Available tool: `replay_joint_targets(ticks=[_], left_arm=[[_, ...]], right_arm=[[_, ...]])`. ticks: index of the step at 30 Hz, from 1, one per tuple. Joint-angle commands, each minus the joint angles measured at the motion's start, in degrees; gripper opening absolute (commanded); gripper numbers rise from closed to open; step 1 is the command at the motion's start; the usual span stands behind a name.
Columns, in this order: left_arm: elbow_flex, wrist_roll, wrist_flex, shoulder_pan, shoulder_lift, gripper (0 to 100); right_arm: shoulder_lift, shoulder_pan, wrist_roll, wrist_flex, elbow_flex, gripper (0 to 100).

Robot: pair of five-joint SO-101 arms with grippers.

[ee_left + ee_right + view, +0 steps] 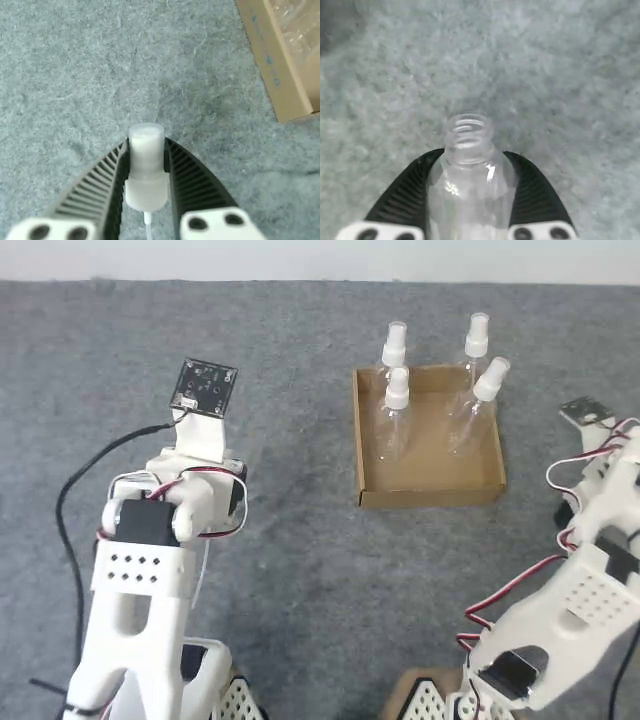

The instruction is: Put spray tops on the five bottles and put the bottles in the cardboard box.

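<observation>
My left gripper point(146, 146) is shut on a white spray top point(145, 170), nozzle end outward, with its thin dip tube point(147, 226) trailing back between the fingers. It hangs over grey carpet, to the left of the cardboard box point(280, 75). My right gripper point(472, 156) is shut on a clear bottle point(468, 175) whose threaded neck is bare and open. In the high view the left arm point(150, 540) stands left of the cardboard box point(430, 490) and the right arm point(600, 550) to its right. Several capped bottles point(393, 410) stand in the box.
Grey carpet point(290, 570) covers the table between the two arms and in front of the box. The box's low walls stand between the arms, toward the back. Red and white cables hang off both arms.
</observation>
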Motion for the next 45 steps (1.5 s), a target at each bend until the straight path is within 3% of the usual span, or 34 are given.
replay_joint_targets(ticks=[1,8,12,20,26,32,38,45], left_arm=[[-1.6,0.7,-1.4,0.2,-2.4,1],[-11.3,1.1,0.4,-0.4,-2.4,1],[-19.2,5.7,4.9,-0.4,-2.4,1],[-32.8,9.6,10.0,-0.4,-2.4,1],[-42.9,15.3,12.9,-0.4,-2.5,1],[-50.8,19.0,14.3,-0.4,-2.5,1],[-51.1,23.4,10.1,-0.4,-2.4,1],[-46.6,27.9,6.3,-0.4,-2.4,1]], right_arm=[[-8.1,-0.9,-5.1,3.8,-6.2,0.5],[-23.9,-7.6,-16.0,9.0,-6.6,0.5],[-33.6,-14.8,-20.5,11.8,-4.0,0.6],[-60.4,-37.5,-28.8,10.8,15.4,0.6],[-76.1,-57.8,-37.6,2.3,32.1,0.6],[-78.3,-73.2,-43.9,-11.6,44.7,0.6],[-78.9,-81.5,-44.5,-25.6,55.7,0.6],[-79.0,-83.3,-44.4,-26.6,57.1,0.6]])
